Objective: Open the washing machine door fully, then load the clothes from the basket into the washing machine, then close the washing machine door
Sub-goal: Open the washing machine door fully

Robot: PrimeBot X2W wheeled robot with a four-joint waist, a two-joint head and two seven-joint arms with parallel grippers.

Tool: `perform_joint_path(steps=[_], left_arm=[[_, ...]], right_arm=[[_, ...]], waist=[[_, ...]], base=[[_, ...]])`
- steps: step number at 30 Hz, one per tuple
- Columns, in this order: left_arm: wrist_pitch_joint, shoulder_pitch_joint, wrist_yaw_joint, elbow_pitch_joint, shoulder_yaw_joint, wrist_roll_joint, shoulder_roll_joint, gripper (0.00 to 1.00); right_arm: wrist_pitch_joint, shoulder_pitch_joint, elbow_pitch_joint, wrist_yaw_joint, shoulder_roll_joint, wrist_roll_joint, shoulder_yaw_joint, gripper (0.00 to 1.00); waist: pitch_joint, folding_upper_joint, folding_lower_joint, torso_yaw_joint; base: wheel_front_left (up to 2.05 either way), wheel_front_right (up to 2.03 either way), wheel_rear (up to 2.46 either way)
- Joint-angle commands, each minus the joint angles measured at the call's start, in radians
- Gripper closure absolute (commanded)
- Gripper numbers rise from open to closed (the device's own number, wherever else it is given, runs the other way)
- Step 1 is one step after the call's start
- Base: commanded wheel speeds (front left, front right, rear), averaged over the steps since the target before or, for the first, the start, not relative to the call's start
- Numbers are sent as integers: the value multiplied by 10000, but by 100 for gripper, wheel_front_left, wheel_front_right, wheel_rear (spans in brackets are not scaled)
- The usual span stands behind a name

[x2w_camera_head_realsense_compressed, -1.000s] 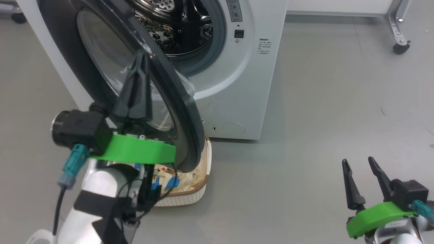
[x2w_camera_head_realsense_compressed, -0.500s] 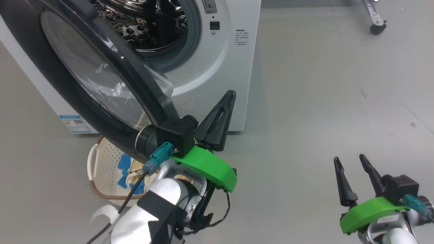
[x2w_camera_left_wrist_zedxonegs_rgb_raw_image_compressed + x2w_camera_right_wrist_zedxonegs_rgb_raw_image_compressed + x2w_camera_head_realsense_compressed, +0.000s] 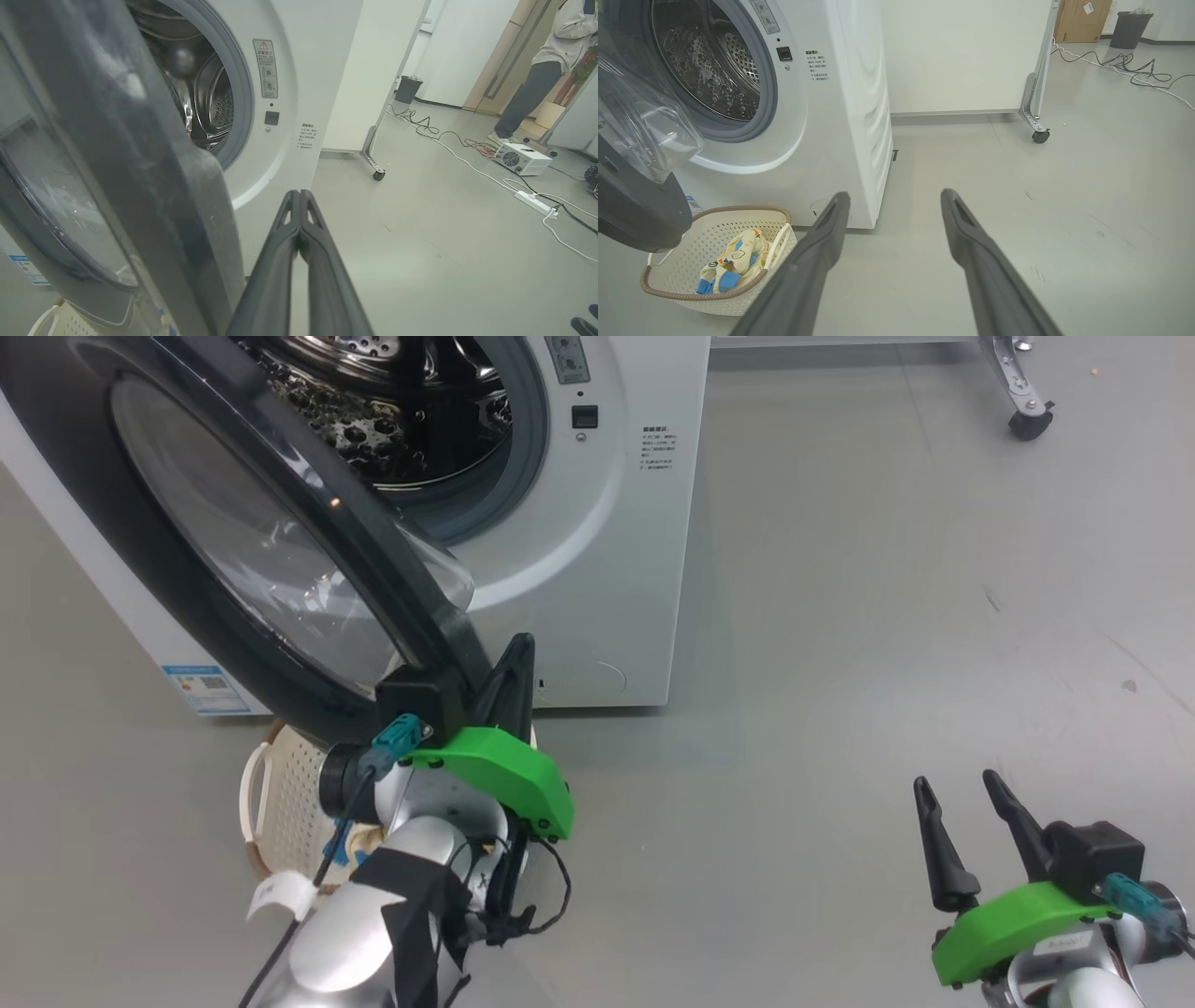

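Two pressed-together fingers of the left gripper (image 3: 523, 651) stand just right of the half-open door's (image 3: 252, 541) free edge, so this nearer arm can push it leftward. Under the door, the basket (image 3: 278, 782) of clothes (image 3: 733, 261) sits on the floor before the washing machine (image 3: 607, 569). The right gripper (image 3: 954, 784) hangs spread wide, well apart.

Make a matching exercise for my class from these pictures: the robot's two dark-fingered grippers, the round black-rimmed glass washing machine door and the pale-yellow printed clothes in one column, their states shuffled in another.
Column A
1. left gripper
2. right gripper
3. round black-rimmed glass washing machine door
4. pale-yellow printed clothes

Column B
a. lying in the cream perforated plastic basket
b. fingers spread apart
c. standing open
d. fingers pressed together

Pairs: 1-d, 2-b, 3-c, 4-a
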Motion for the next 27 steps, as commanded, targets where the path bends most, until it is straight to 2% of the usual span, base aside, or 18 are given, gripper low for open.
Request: perform_joint_path(steps=[1,11,18,27], left_arm=[[-174,-627,75,-125,514,-85,57,100],[-671,-627,136,592,1011,-378,210,100],[-719,-501,127,580,927,-390,238,100],[-629,-78,280,461,995,-473,579,100]], right_arm=[[20,-464,-285,-2,-83,-6,207,0],[177,-465,-325,-2,-83,-158,54,0],[235,-446,-335,-2,-83,-137,-50,0],[287,-461,-345,-2,-83,-153,-167,0]], waist=[[-10,0,0,9],[-104,0,0,-10],[-63,0,0,75],[-3,0,0,224]], base=[[0,0,0],[0,0,0],[0,0,0],[0,0,0]])
